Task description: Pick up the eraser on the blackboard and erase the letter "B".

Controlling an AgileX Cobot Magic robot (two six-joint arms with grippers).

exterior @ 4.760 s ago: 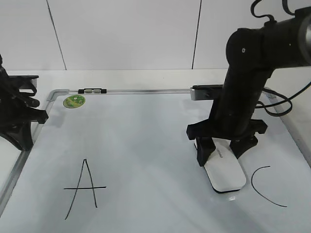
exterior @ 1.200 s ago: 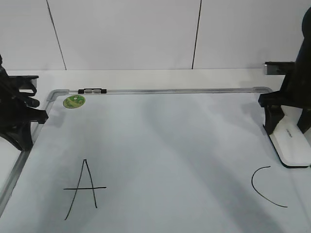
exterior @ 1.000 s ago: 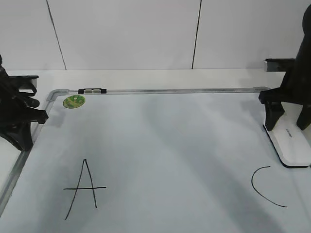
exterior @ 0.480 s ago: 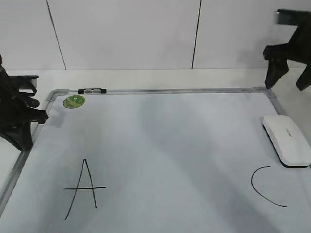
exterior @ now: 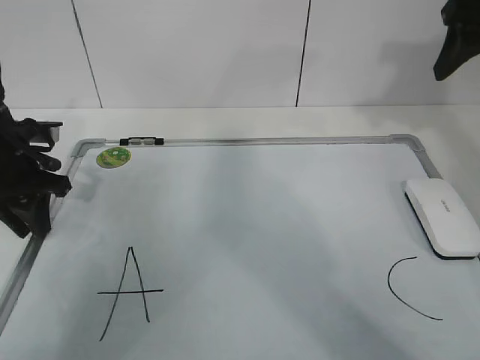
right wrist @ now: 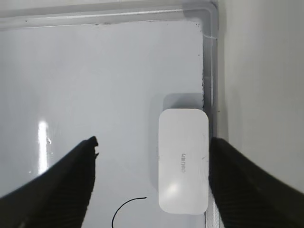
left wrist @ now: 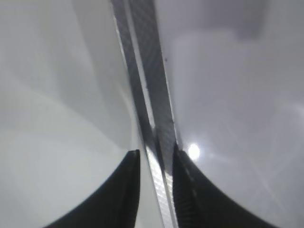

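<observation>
Eraser (exterior: pixel 442 218) — a white, glossy, rounded block with a thin dark base and small grey lettering on top — lies flat on the blackboard (exterior: pixel 262 240), close against the right side of its grey metal frame and a little below the rounded upper right corner piece. In the right wrist view the eraser (right wrist: pixel 183 160) sits just inside the frame rail, with nothing touching it. The right gripper (right wrist: pixel 152 175) hangs high above it with its two dark fingers spread wide, one to each side of the eraser and well clear of it, holding nothing; in the exterior view only a dark part of that gripper (exterior: pixel 456 39) shows at the upper right edge, far above the board. Just below the eraser a black curved stroke, the letter "C" (exterior: pixel 409 289), is drawn on the white surface, and its upper end also shows in the right wrist view. Well apart, on the left part of the board, stands a black hand-drawn letter "A" (exterior: pixel 129 292). The board between the two letters shows plain white, with no marker stroke visible there. A small round green magnet (exterior: pixel 114 157) sits near the upper left corner, just beside a small dark clip (exterior: pixel 141 140) on the top rail. The left gripper (left wrist: pixel 156 190) is down at the left frame rail (left wrist: pixel 147 109) — its fingers stand at a narrow gap on either side of the metal strip, very close to it, though whether they press on it I cannot tell.
</observation>
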